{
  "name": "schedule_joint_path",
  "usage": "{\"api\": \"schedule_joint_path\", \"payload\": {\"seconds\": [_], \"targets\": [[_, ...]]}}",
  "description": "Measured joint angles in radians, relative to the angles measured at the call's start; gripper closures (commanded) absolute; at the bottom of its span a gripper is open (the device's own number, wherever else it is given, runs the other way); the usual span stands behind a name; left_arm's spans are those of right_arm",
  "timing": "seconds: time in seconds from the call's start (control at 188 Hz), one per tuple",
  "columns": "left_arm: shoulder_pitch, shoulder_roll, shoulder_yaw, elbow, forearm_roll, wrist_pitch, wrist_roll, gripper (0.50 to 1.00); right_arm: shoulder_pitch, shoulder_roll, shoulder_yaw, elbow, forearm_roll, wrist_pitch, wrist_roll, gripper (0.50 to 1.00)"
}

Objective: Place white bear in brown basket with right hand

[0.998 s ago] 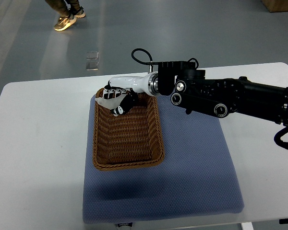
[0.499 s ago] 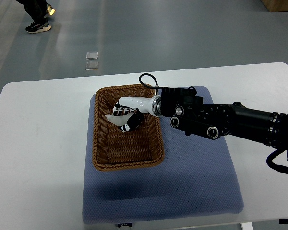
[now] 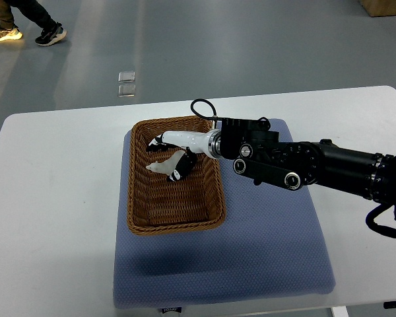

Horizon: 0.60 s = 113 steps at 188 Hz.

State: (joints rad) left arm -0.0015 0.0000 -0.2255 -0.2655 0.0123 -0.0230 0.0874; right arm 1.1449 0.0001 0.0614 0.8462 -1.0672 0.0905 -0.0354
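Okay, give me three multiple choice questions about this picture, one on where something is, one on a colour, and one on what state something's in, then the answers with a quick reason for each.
1. Where is the white bear?
A. On the bare white table
B. Inside the brown basket
C. On the blue mat outside the basket

2. What colour is the mat under the basket?
A. Blue
B. Red
C. Green

3. Which arm reaches over the basket?
A. One from the picture's left edge
B. One from the picture's right edge
C. None

Answers:
1. B, the bear shows within the wicker walls, toward the far end of the basket.
2. A, the padded mat spreads blue around the basket on the white table.
3. B, the black arm enters from the right and its right hand sits over the basket, right at the bear.
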Motion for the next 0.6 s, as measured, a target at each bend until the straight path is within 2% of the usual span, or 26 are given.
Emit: {"api": "schedule_joint_path", "payload": {"seconds": [0.037, 0.207, 0.361, 0.6], "targets": [[0.0, 0.0, 0.0, 0.0, 0.0, 0.0, 0.0, 0.5, 0.009, 0.0, 0.003, 0.0, 0.002, 0.001, 0.0, 0.605], [0.0, 0.0, 0.0, 0.0, 0.0, 0.0, 0.0, 0.5, 0.064, -0.04, 0.038, 0.007, 0.016, 0.001, 0.0, 0.591], [0.0, 0.0, 0.0, 0.0, 0.0, 0.0, 0.0, 0.5, 0.076, -0.106, 0.2, 0.009, 0.034, 0.004, 0.0, 0.585], [0.0, 0.0, 0.001, 0.0, 0.0, 0.0, 0.0, 0.5, -0.073, -0.165, 0.565, 0.008, 0.153, 0.001, 0.011, 0.574]]}}
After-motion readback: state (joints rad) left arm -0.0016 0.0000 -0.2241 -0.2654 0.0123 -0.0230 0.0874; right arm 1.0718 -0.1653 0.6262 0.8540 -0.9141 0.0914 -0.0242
